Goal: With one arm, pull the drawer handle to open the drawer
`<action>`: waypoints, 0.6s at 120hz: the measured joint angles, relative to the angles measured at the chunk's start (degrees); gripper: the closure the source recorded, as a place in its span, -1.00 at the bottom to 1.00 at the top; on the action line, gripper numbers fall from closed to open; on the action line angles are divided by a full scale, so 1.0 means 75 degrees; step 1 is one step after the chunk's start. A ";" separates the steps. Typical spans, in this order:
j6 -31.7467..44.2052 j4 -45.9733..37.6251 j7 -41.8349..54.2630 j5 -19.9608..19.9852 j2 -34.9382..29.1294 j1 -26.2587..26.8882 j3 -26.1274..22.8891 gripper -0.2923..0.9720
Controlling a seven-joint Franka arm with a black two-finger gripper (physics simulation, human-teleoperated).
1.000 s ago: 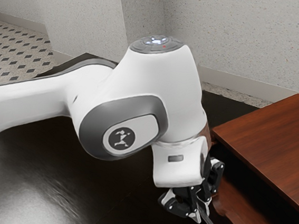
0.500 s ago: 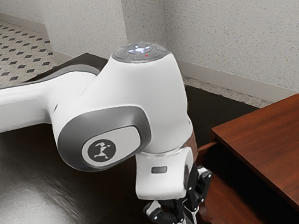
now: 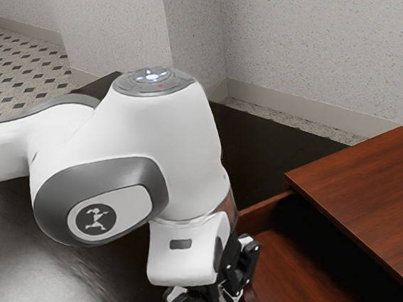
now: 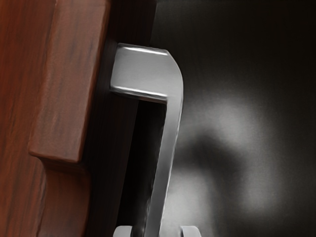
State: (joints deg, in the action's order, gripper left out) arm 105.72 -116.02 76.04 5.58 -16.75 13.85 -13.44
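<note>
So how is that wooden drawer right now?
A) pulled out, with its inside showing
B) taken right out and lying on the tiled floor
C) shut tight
A: the drawer sticks out from under the wooden top, and its side wall and inner floor are in plain sight.
</note>
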 joint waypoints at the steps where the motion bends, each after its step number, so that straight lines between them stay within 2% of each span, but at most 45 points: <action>1: -0.0004 -0.0012 0.0001 0.0004 -0.0015 0.0001 0.0000 0.50; 42: -0.0093 -0.0599 0.0024 0.0156 -0.0647 0.0018 -0.0001 0.46; 72: -0.0072 -0.0672 0.0034 0.0187 -0.0905 0.0032 0.0001 0.53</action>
State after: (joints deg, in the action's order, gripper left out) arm 105.18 -121.06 76.30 6.98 -23.54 14.09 -13.43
